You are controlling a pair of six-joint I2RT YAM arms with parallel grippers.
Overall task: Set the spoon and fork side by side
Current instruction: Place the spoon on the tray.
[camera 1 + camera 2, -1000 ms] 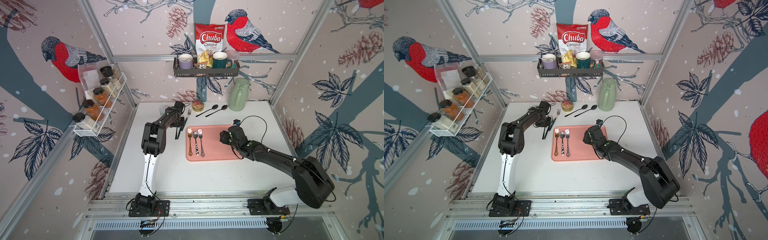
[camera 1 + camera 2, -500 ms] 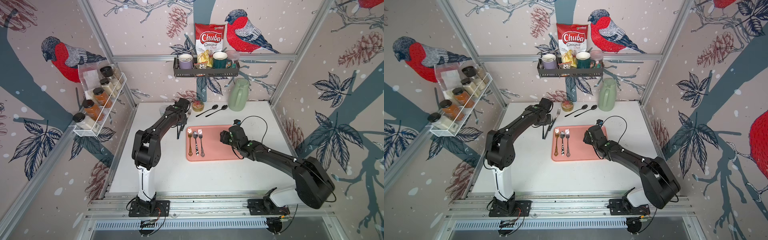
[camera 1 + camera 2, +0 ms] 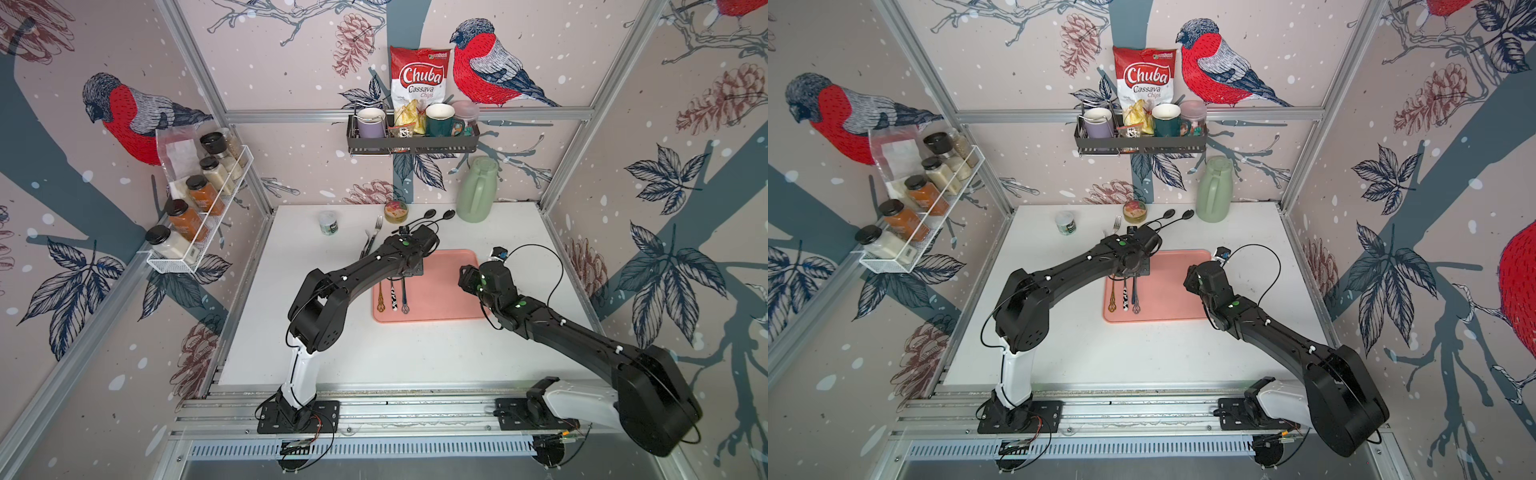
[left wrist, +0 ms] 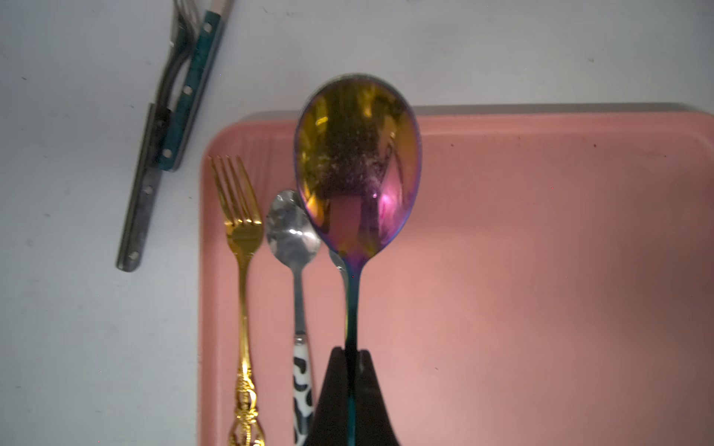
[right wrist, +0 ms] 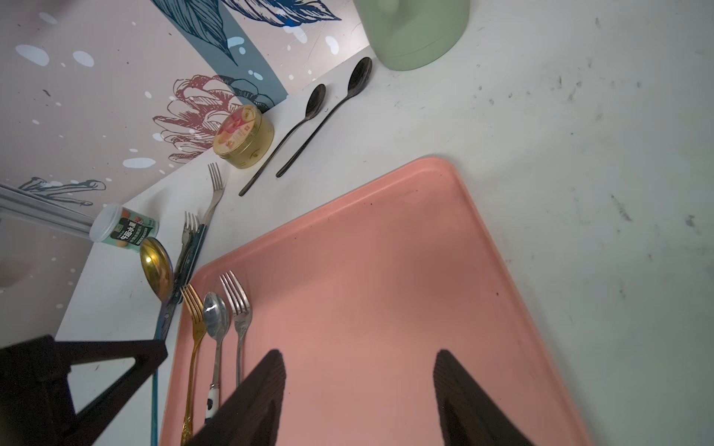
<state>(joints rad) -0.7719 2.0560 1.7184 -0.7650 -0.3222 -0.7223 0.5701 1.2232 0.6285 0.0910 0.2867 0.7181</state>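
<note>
While the left gripper (image 4: 349,353) clamps the iridescent spoon (image 4: 357,162) by its handle above the pink tray (image 4: 541,231), its long axis parallels the silver fork (image 5: 237,305), apparently directly beneath (right gripper (image 5: 357,353) gapes, empty).

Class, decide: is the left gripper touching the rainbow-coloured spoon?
Touching. The left wrist view shows the left gripper clamped on the thin handle of the rainbow-coloured spoon, with no gap.

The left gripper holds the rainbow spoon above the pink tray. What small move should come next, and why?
Probably shift the left gripper a little toward the bare side of the tray before lowering. The rainbow spoon seems to hang over the silver fork, which lies beside the small spoon and gold fork; free space is on its other side.
</note>
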